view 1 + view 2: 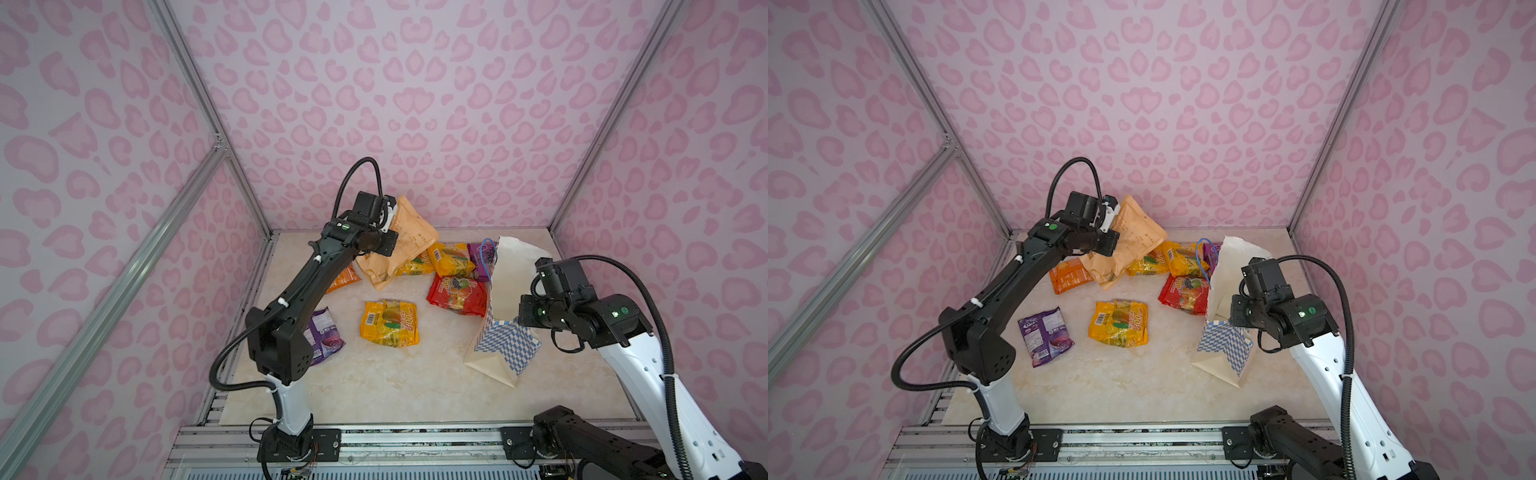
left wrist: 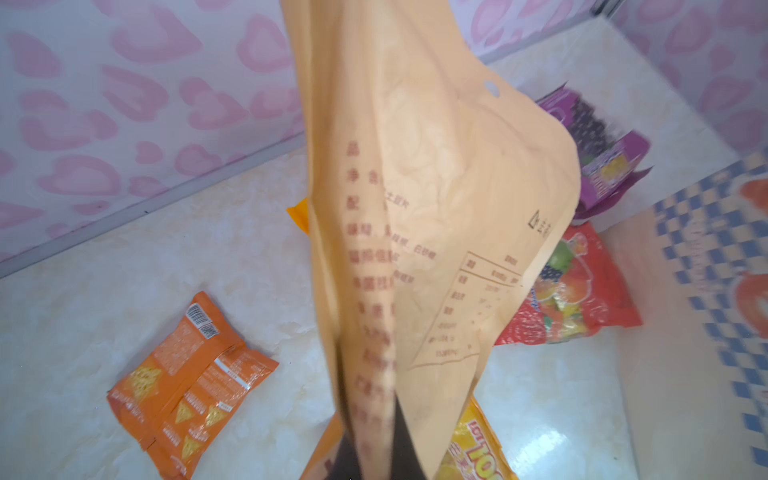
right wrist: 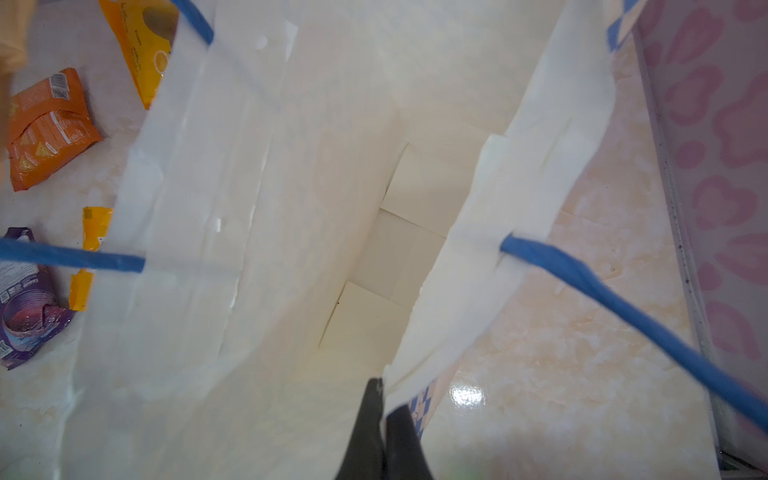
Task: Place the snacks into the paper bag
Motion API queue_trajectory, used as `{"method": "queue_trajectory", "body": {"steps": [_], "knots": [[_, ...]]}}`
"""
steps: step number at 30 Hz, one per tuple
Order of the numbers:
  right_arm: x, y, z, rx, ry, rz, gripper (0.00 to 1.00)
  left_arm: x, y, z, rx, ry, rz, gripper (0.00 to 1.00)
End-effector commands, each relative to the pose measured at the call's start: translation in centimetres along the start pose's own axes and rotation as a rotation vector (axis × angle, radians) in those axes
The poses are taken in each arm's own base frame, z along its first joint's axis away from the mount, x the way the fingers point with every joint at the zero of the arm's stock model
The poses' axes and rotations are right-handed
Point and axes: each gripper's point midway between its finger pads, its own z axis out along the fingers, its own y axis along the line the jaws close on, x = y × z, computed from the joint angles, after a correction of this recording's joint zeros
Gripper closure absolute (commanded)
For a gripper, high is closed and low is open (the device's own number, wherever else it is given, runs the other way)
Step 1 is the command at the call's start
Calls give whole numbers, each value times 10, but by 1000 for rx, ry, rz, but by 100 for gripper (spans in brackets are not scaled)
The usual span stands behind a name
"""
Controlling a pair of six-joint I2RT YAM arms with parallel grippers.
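My left gripper [image 1: 387, 218] is shut on one edge of the large tan packet [image 1: 411, 243], which hangs lifted over the back of the table. The wrist view shows the packet [image 2: 436, 208] clamped between the dark fingers. My right gripper [image 3: 384, 397] is shut on the rim of the paper bag [image 1: 509, 278], holding its mouth open; the white inside [image 3: 291, 208] is bare. On the table lie a yellow packet [image 1: 389, 323], a red one [image 1: 457, 294], an orange one [image 1: 343, 278], a purple one [image 1: 324, 336], and yellow [image 1: 451, 258] and purple [image 1: 482, 257] ones by the bag.
The bag leans at the right of the marble tabletop [image 1: 415, 386], its checkered base [image 1: 505, 343] toward the front. Pink patterned walls [image 1: 415, 104] close in the back and both sides. A blue cord handle [image 3: 623, 307] hangs beside the right gripper.
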Motion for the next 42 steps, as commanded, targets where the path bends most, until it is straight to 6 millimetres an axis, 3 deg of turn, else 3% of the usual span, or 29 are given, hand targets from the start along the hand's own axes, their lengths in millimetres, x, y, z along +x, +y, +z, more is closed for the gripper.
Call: {"method": "queue_trajectory", "body": {"steps": [1,4,13,16,20,28,34,42], "knots": [[2,3,3,-15,3,-16,100,-46,-6,-100,16,-255,-92,97],[5,0,4,-8,8,-20,100,-46,-13,-123,54,-288,-168,97],[3,-2,4,13,10,-40,100,-65,-62,-187,254,-385,-357,97],[3,-4,4,21,6,-45,100,-78,-90,-207,319,-434,-340,97],[3,-8,2,36,-8,-36,100,-92,-130,-213,417,-448,-379,97],[0,-14,-7,15,-113,48,100,-121,-219,-201,595,-453,-395,97],[1,-9,-10,-95,-196,134,100,-126,-281,-167,676,-404,-364,97],[4,-9,-21,-147,-257,138,100,-108,-317,-102,618,-336,-371,97]]}}
